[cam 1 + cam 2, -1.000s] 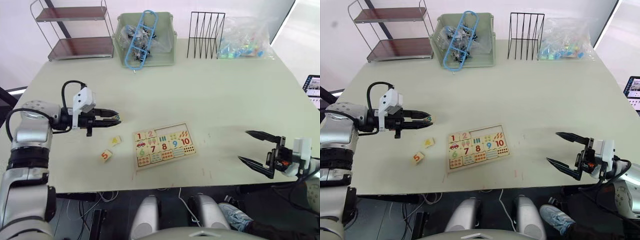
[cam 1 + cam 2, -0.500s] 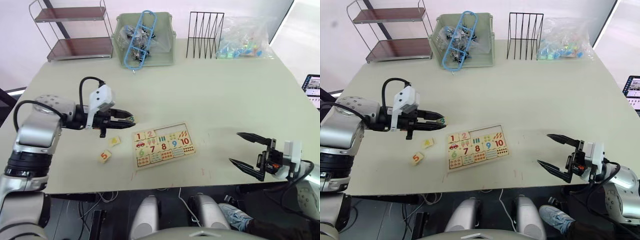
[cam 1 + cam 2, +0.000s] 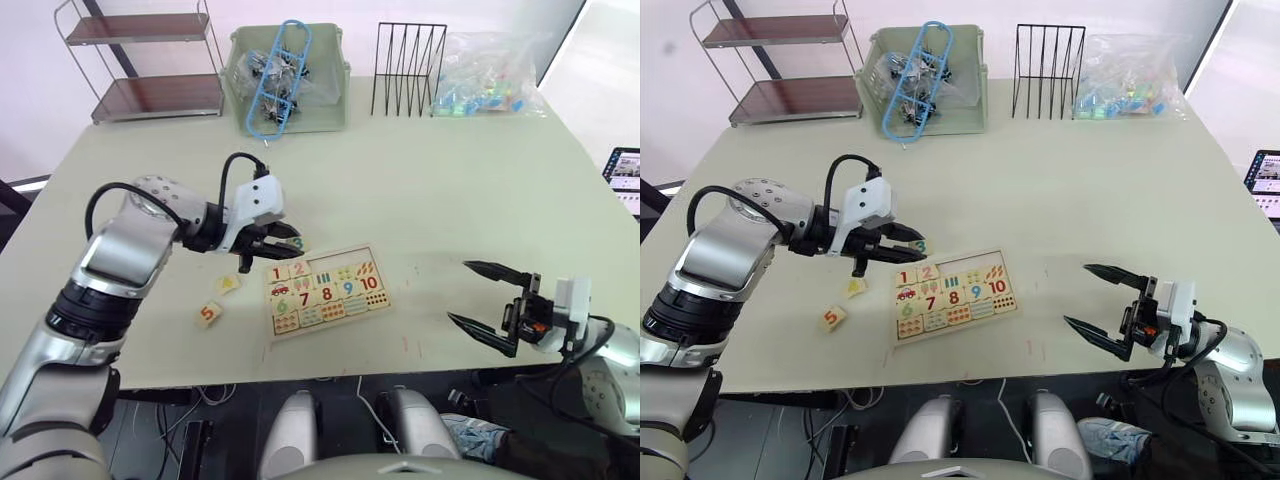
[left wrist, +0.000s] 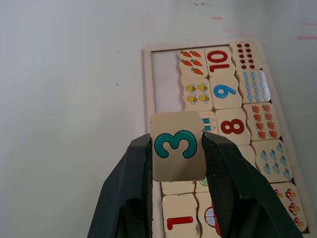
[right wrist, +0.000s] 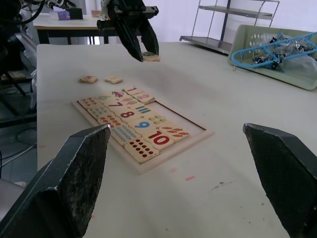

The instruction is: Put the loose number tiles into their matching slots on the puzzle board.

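While the left gripper [image 4: 177, 148] clamps the small square light-wood "3" tile [image 4: 177, 146], the rectangular light-wood puzzle board's [image 3: 325, 290] empty slots [image 4: 164, 79] lie at 12 o'clock; the right gripper [image 3: 489, 296] idles spread.

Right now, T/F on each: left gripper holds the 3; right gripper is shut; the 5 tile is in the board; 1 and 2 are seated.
1. The left gripper holds the 3 tile. True.
2. The right gripper is shut. False: its fingers are spread wide, holding nothing.
3. The 5 tile sits in the board. False: it lies on the table, off the board's left end.
4. Tiles 1 and 2 sit in the board's top row. True.
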Controlling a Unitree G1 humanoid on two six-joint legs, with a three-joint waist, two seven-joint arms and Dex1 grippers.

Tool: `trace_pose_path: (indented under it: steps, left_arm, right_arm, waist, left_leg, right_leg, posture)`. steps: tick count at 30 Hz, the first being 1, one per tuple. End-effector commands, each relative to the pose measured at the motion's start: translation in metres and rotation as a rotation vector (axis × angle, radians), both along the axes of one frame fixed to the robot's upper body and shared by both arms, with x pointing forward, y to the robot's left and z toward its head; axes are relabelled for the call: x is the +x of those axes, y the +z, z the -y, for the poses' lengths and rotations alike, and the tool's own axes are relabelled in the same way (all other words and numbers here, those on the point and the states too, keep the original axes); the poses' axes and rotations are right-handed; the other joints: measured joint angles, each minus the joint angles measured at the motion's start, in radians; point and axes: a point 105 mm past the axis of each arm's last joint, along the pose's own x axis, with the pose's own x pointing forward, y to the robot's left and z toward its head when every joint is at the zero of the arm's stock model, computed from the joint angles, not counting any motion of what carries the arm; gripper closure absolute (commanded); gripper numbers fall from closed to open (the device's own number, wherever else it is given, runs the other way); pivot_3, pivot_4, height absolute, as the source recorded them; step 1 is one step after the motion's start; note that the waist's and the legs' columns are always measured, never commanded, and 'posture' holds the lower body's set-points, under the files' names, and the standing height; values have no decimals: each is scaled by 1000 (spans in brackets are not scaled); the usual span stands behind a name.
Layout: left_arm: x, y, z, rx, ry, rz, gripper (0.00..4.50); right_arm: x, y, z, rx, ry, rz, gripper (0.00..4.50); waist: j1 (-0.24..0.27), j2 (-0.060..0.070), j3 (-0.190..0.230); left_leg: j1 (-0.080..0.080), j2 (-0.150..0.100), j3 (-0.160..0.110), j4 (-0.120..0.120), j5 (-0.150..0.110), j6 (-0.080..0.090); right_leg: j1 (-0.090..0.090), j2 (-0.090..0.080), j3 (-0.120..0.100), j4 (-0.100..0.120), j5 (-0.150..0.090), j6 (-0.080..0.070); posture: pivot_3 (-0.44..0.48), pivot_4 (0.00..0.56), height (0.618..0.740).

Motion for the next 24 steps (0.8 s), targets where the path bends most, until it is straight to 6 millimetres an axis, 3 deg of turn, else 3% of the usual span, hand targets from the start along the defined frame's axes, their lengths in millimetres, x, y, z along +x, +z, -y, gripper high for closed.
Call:
trace_pose_path:
  steps: [1,4,24]
  left_arm:
    - [1,6,11,66,-19,31,3495]
    - [3,6,17,73,-10,-2,3495]
    - [20,-14,36,213,74,-45,3495]
  right_arm:
    - [1,6,-7,16,10,45,0]
    - [1,5,-10,22,7,49,0]
    - [3,3,-21,34,9,51,0]
  waist:
    - [2,0,0]
    - [1,0,0]
    - [0,0,0]
  left_leg:
    - [0,0,0,0,0,0]
    - [0,0,-1,0,0,0]
    - [0,0,-2,0,0,0]
  right_leg:
    - [0,1,1,0,0,0]
    - [0,11,12,0,0,0]
    - [0,13,17,1,0,0]
  posture:
    - [0,150,740]
    - [0,150,740]
    - [0,150,740]
